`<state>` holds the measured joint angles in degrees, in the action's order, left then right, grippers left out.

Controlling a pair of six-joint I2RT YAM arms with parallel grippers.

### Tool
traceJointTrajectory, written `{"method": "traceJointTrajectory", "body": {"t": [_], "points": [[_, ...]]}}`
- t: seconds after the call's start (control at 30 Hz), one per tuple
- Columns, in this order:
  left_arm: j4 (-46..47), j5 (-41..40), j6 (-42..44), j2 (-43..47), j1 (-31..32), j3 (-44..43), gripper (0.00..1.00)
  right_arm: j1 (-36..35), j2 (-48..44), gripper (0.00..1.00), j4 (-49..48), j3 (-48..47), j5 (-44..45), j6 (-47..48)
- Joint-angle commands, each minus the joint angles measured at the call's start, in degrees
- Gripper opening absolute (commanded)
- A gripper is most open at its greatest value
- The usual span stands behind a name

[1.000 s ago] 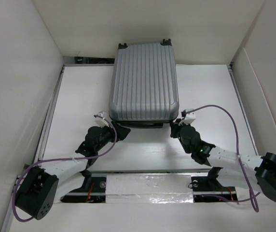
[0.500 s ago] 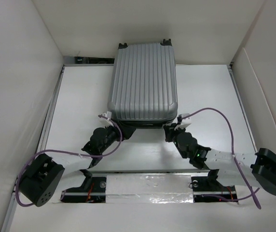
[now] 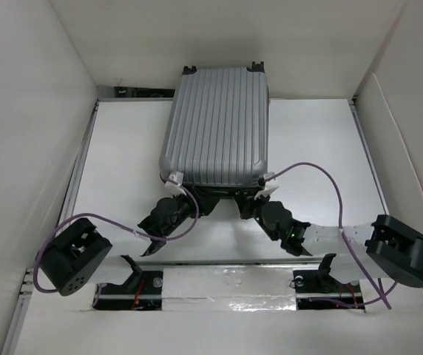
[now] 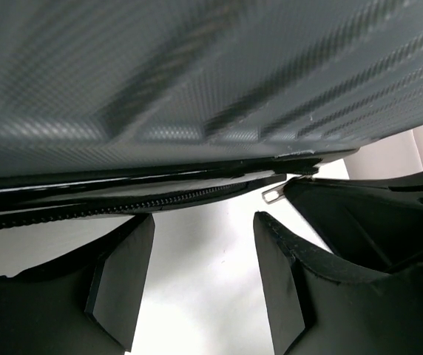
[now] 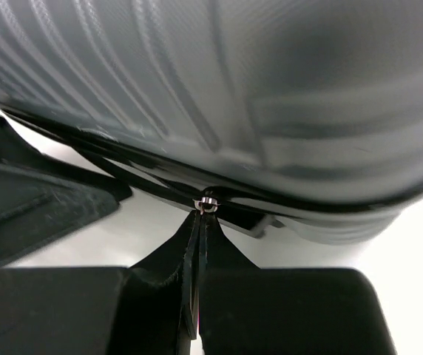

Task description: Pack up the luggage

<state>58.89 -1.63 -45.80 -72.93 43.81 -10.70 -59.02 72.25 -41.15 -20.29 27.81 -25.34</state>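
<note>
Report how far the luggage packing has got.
Done: the luggage lid is down on its base. In hand: the right gripper is shut on a zipper pull at the near edge; the left gripper stands open beside a second pull. Left: the near seam looks unzipped, so zipping remains.

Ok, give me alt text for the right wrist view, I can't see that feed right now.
The right gripper, fingers shut, pinches a small silver zipper pull at the dark seam of the luggage, whose ribbed silver-grey shell fills the upper part of the frame. White table shows below the shell.
</note>
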Motion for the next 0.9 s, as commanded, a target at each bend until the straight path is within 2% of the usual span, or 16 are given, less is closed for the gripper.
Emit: {"method": "traceJointTrajectory", "body": {"t": [0.0, 0.07, 0.1, 0.2, 0.3, 0.33, 0.4, 0.43, 0.47, 0.5, 0.53, 0.57, 0.6, 0.63, 0.7, 0.87], "points": [[5.88, -1.62, -0.95, -1.51, 1.19, -3.19, 0.53, -3.19, 3.59, 0.00, -3.76, -4.49, -1.90, -6.62], [6.76, -1.71, -1.04, -2.66, 1.80, -3.36, 0.53, -4.69, 7.36, 0.00, -4.64, -5.63, 2.40, -9.54], [6.93, -1.54, -1.13, -2.83, 1.80, -3.28, 0.53, -5.39, 12.17, 0.00, -5.78, -7.11, 5.90, -9.81], [5.02, -1.53, -0.26, -0.82, 1.80, -2.49, 0.57, -7.33, 17.56, 0.00, -10.87, -7.75, 8.93, -8.93], [-1.04, -1.97, 1.41, 5.49, 1.80, -0.56, 0.70, -7.33, 16.96, 0.00, -13.87, -5.90, 8.66, -9.11], [-2.63, -1.63, 2.03, 10.21, 1.80, 0.15, 0.76, -7.33, 16.53, 0.00, -13.70, -6.16, 8.57, -8.67], [-10.00, -1.62, 3.43, 16.38, 2.33, 1.73, 0.79, -7.33, 16.78, 0.00, -12.74, -7.21, 7.62, -7.97], [-13.33, -2.32, 3.87, 23.89, 2.33, 2.08, 0.80, -7.33, 18.00, 0.00, -12.73, -8.43, 6.91, -7.88], [-21.37, -3.37, 4.40, 28.41, 2.33, 2.09, 0.80, -7.94, 18.97, 0.00, -13.86, -9.06, 6.21, -7.53], [-25.80, -6.95, 4.84, 32.72, 2.85, 1.74, 0.79, -8.73, 20.03, 0.00, -14.74, -9.76, 5.24, -6.14], [-30.11, -9.51, 5.54, 41.72, 2.86, 1.21, 0.79, -8.74, 21.08, 0.00, -15.01, -10.55, 4.97, -5.86], [-38.42, -12.06, 5.81, 45.81, 2.86, -0.88, 0.79, -9.35, 23.01, 0.00, -14.76, -12.82, 4.80, -5.68], [-42.16, -18.35, 5.81, 48.90, 2.86, -2.21, 0.79, -10.22, 23.98, 0.00, -13.62, -14.23, 4.62, -5.60], [-44.98, -21.11, 5.64, 53.11, 2.86, -3.87, 0.80, -10.76, 24.95, 0.00, -13.18, -15.81, 5.05, -5.42], [-48.17, -23.85, 6.86, 54.20, 2.24, -8.53, 0.80, -12.60, 28.80, 0.00, -11.95, -21.35, 8.37, -3.59], [-47.31, -28.87, 8.27, 44.11, 1.02, -19.33, 0.81, -14.98, 36.64, 0.00, -12.29, -32.77, 8.58, -1.21]]}}
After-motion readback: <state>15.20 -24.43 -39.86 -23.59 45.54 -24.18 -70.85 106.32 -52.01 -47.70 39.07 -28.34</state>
